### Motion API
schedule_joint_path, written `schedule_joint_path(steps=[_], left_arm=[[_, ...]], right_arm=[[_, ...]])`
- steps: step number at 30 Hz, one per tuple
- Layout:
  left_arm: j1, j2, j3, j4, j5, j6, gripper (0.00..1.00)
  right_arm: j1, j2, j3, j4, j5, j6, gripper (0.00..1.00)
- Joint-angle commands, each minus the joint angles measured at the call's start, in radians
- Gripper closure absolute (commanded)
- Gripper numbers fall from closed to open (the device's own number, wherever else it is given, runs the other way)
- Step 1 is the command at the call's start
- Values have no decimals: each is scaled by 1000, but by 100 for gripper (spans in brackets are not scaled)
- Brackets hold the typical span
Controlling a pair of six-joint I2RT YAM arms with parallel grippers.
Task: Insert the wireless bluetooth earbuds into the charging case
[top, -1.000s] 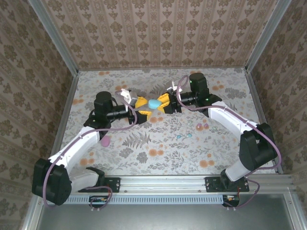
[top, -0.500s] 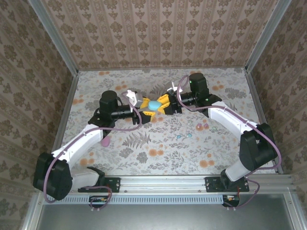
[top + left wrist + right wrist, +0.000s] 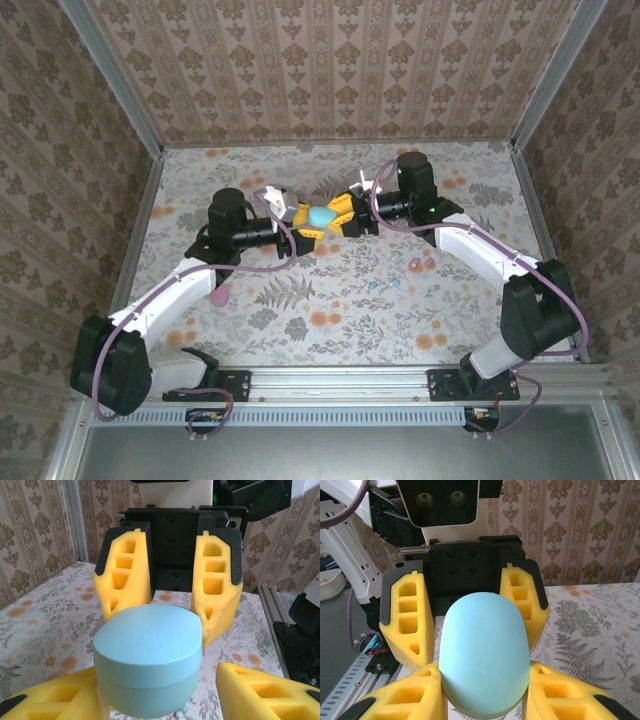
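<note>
Your right jaws are pinching the pale cyan case (image 3: 484,652) from its right side. Your left jaws are standing spread around the case from the opposite side, with a gap showing on one flank. The earbuds (image 3: 415,266) are lying loose on the surface (image 3: 300,325), right of the case and nearer the arm bases.

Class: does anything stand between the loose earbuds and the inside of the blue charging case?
Yes: the blue charging case is shut, its lid covering the inside. The right pincer grips it and the left pincer flanks it. The earbuds lie apart on the table.
</note>
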Motion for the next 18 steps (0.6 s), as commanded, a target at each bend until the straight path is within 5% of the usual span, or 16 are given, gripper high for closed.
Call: schedule_joint_path(steps=[1, 18], left_arm=[[-10, 1, 34, 54, 22, -30, 44], [-11, 14, 39, 61, 31, -43, 53]], right_arm=[[6, -32, -18, 39, 16, -4, 64], [7, -37, -32, 79, 17, 16, 64]])
